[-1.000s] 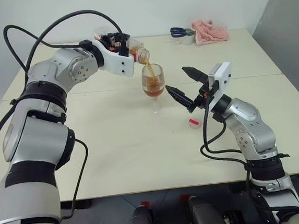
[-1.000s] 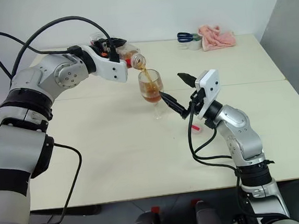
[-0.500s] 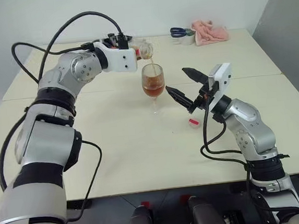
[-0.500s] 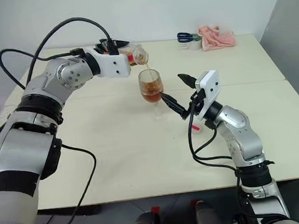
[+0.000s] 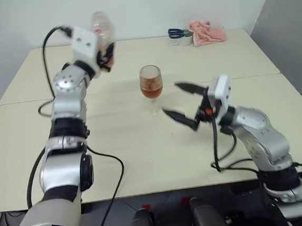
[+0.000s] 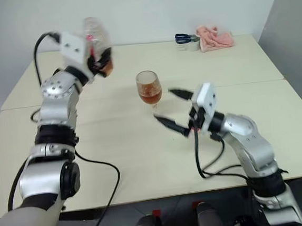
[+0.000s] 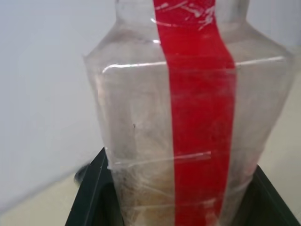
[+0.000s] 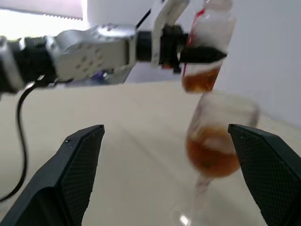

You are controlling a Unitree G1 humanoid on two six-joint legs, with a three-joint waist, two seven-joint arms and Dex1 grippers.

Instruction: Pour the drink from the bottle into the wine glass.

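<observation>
Two arms were over your cream table (image 5: 143,145). Your left gripper (image 5: 103,56) was raised on the left side, clamped on the bottle (image 5: 102,28), which stood roughly upright in the black fingers (image 7: 89,197) with its neck up. You could see a red strip running up the clear body, and a little of the drink (image 8: 200,81) sat in the bottom of the bottle, amber-brown.

You had the wine glass (image 5: 151,84) standing upright on the table near the middle, well apart from the bottle and lower than it. Its bowl held amber liquid to about half its height.

Your right gripper (image 5: 183,102) hovered just to the right of the glass, pointing toward it, with its two black fingers (image 8: 77,165) spread wide and nothing between them. It was not touching the glass.

At the far edge you had a pink cloth (image 5: 206,32) beside a pair of blue-handled scissors (image 5: 177,33).
</observation>
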